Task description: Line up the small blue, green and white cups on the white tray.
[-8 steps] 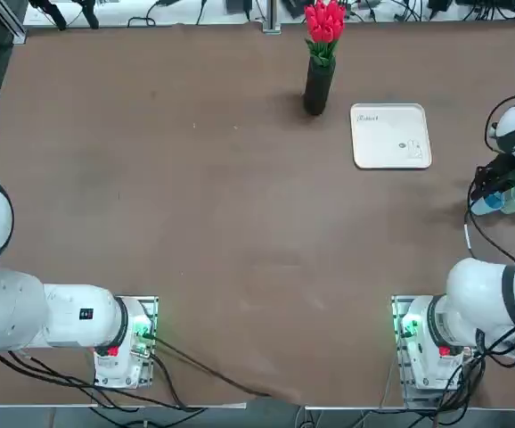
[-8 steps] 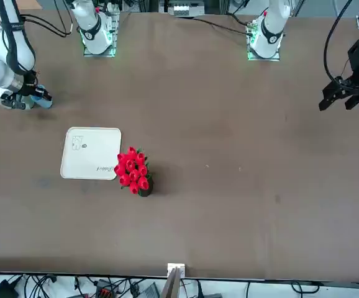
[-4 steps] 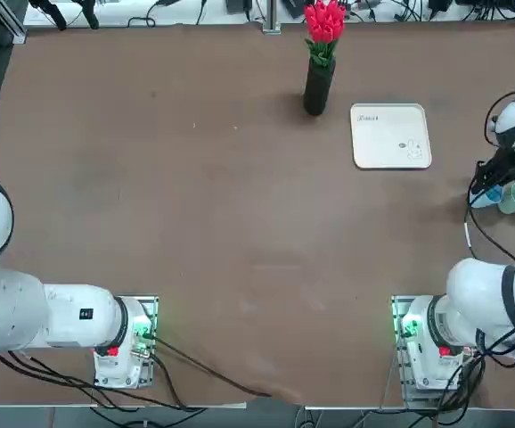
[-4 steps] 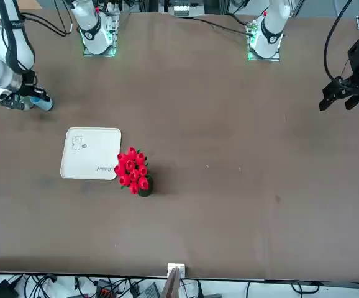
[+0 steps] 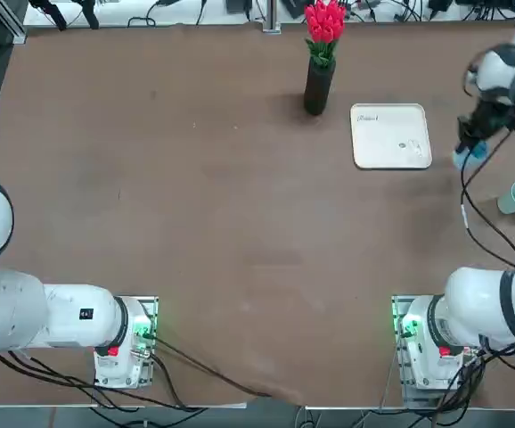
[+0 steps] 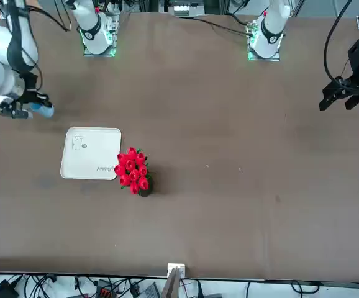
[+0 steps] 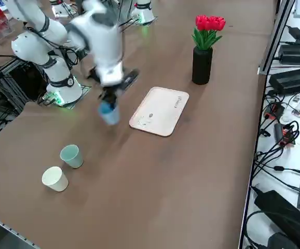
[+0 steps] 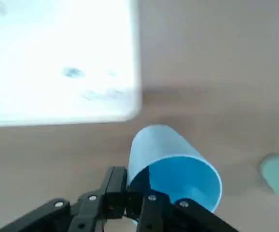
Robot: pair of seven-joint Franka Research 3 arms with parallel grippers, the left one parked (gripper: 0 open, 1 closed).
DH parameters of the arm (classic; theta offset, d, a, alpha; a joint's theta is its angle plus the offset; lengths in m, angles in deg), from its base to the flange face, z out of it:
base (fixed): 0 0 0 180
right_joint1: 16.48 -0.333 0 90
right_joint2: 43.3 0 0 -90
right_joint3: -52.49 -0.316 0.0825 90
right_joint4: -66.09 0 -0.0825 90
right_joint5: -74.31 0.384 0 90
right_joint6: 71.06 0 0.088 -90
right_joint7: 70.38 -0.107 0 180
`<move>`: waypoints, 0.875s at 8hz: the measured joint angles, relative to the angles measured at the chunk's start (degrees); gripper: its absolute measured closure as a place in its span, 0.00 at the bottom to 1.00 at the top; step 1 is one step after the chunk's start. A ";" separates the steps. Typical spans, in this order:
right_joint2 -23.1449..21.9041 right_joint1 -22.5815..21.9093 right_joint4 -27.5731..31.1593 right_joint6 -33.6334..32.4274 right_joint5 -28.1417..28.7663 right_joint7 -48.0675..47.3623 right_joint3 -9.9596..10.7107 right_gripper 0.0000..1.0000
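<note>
The white tray (image 5: pixel 391 135) lies flat at the far right of the table, with nothing on it (image 7: pixel 159 110). My right gripper (image 5: pixel 469 152) is shut on the rim of the small blue cup (image 8: pixel 171 166), holding it just beside the tray's right edge (image 8: pixel 57 58). The blue cup (image 7: pixel 108 113) hangs a little above the table. The green cup (image 7: pixel 71 155) and the white cup (image 7: pixel 55 178) stand side by side near the table's right edge, well apart from the gripper. The green cup (image 5: pixel 514 197) also shows in the top view.
A black vase of red tulips (image 5: pixel 319 85) stands just left of the tray, near the far edge (image 7: pixel 202 65). Cables hang off the table's far side.
My right gripper has carried the blue cup away from the green and white cups, farther from my base, to the tray's right edge. The other two cups stayed put.
</note>
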 joint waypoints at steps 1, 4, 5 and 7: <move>0.99 -5.69 -3.32 -0.66 1.66 -4.56 -0.27 0.96; 12.94 -19.45 -17.88 -2.21 2.76 -20.77 -0.48 0.96; 17.72 -22.24 -22.06 -2.20 2.76 -23.90 -0.46 0.96; 24.57 -24.72 -26.97 -2.00 2.76 -25.78 -0.34 0.96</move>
